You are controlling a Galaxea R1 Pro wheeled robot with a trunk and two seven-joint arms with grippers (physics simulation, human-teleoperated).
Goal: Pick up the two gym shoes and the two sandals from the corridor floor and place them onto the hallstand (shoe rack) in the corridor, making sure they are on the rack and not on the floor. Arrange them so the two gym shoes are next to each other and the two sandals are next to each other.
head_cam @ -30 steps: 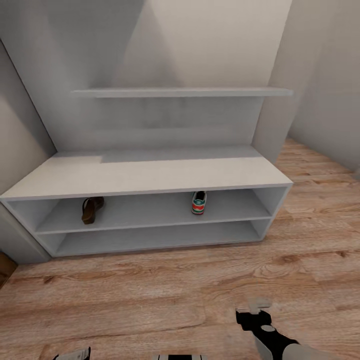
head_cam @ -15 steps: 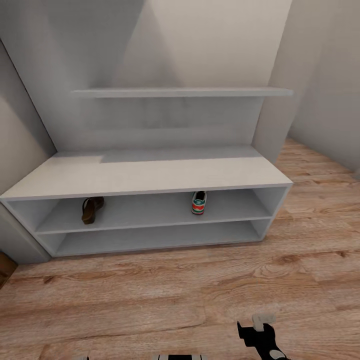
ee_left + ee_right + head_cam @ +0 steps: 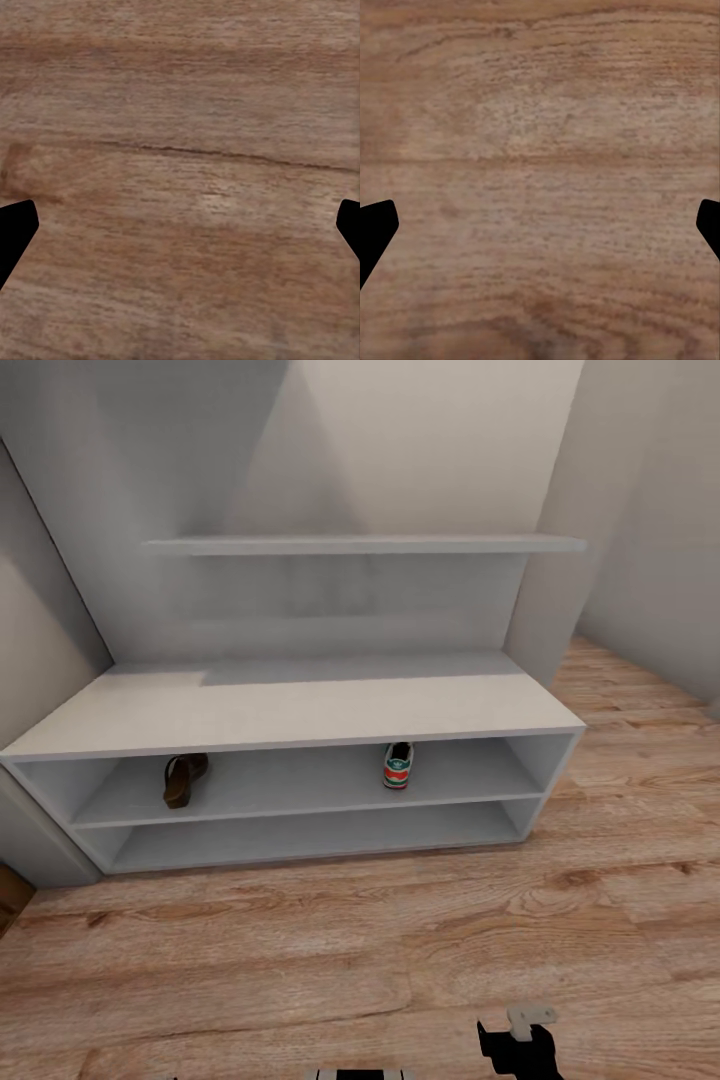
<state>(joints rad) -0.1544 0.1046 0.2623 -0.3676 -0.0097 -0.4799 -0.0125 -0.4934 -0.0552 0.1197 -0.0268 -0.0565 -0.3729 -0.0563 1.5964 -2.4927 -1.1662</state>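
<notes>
My right gripper (image 3: pixel 520 1032) has sunk lower at the near edge, fingers spread wide over bare wood-grain plank floor (image 3: pixel 300 950); left gripper (image 3: pixel 180 225) likewise wide. Farther off, the light-grey hallstand (image 3: pixel 290 710) shelves one brown sandal (image 3: pixel 183 780) left, one cream gym shoe (image 3: pixel 397 765) right.

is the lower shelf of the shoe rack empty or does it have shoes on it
Empty. The hallstand's lower shelf is bare; one sandal and one gym shoe sit on the upper shelf.

black right pincer (image 3: pixel 520 1040), pale grey bracket
</notes>
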